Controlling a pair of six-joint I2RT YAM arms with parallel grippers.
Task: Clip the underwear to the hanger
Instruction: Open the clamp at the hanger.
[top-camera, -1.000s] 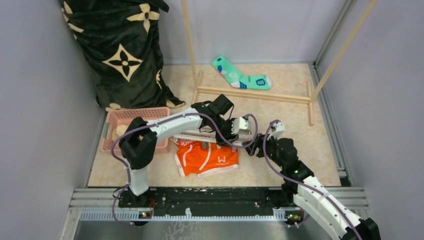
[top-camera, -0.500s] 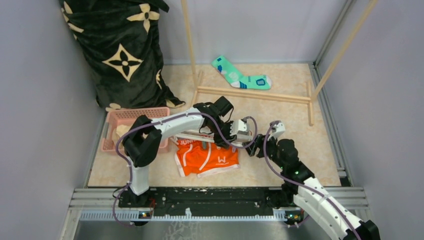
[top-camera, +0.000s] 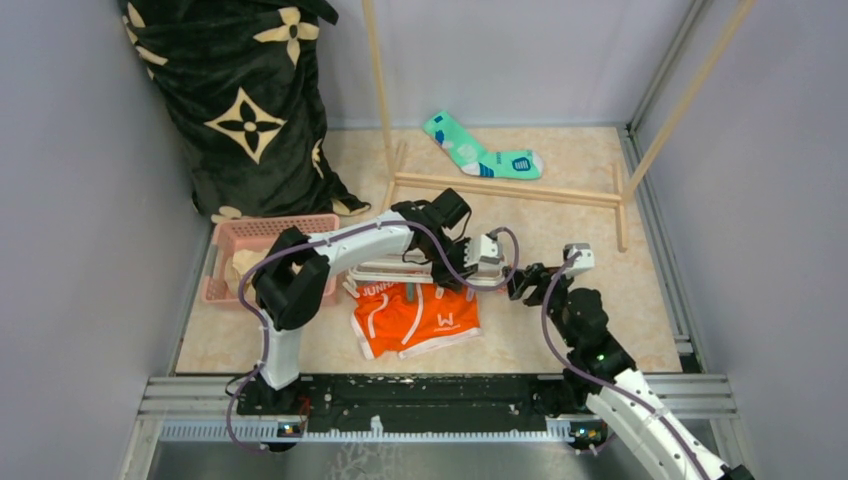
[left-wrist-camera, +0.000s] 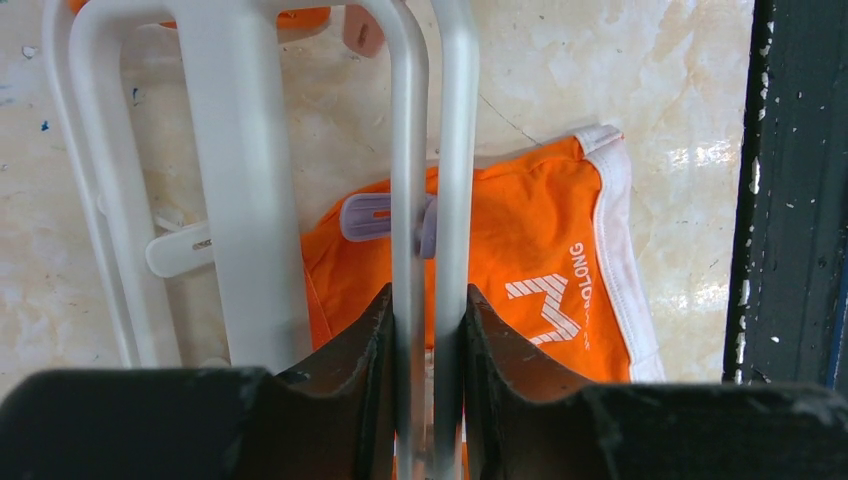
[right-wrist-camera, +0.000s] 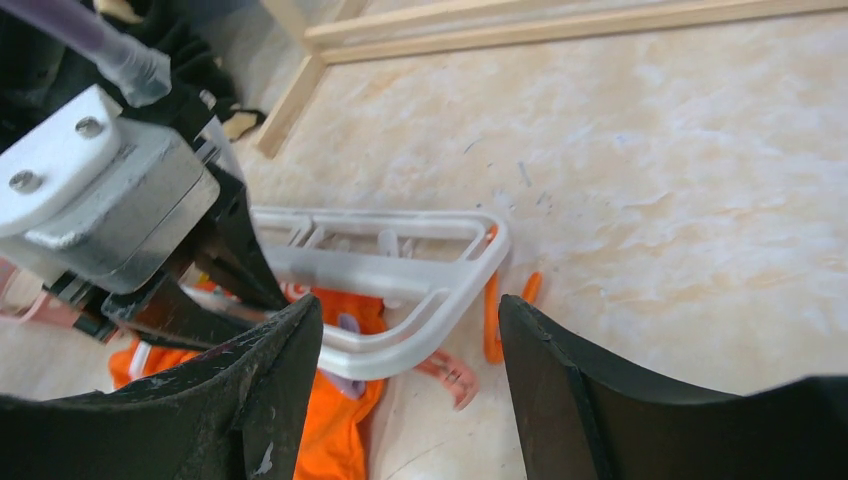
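Observation:
The orange underwear (top-camera: 415, 318) lies flat on the floor, its white lettering showing in the left wrist view (left-wrist-camera: 520, 250). The white hanger (top-camera: 390, 271) lies over the underwear's far edge. My left gripper (top-camera: 497, 270) is shut on two thin parallel bars of the hanger (left-wrist-camera: 240, 150), its fingers (left-wrist-camera: 360, 340) pressed against them from both sides. A lilac clothespin (left-wrist-camera: 375, 217) rests on the orange cloth. My right gripper (top-camera: 522, 283) stands open just right of the hanger's corner (right-wrist-camera: 400, 250), nothing between its fingers (right-wrist-camera: 280, 370). Pink (right-wrist-camera: 450, 375) and orange (right-wrist-camera: 492, 320) clothespins lie by that corner.
A teal sock (top-camera: 480, 150) lies at the back by the wooden rack's base (top-camera: 500, 187). A pink basket (top-camera: 265, 240) with cream cloth stands at the left, under a dark patterned blanket (top-camera: 245, 100). A black rail (top-camera: 420, 390) runs along the near edge.
My left gripper has closed onto the hanger's bars. The right gripper has drawn back to the right, away from the hanger, still open.

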